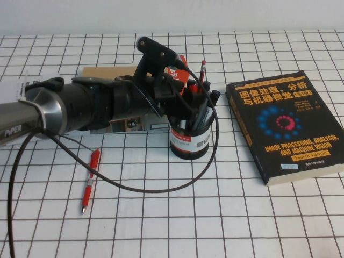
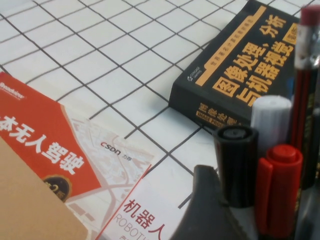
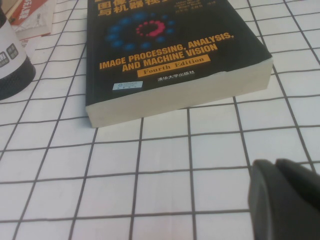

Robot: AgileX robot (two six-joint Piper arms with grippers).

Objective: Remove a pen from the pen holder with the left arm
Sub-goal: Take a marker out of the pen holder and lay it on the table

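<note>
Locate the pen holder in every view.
High view: pen holder at centre, left gripper at its top.
Left wrist view: holder itself hidden; only its pens show, picture's lower right.
Right wrist view: picture's upper left edge; right gripper at lower right, over the table.
Shared landmark: the black textbook beside the holder.

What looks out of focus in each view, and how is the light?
High view: even light, faint shadows; left gripper over the pen holder sharp. Left wrist view: the near pens are blurred. Right wrist view: right gripper, over the table by the book, is blurred.
</note>
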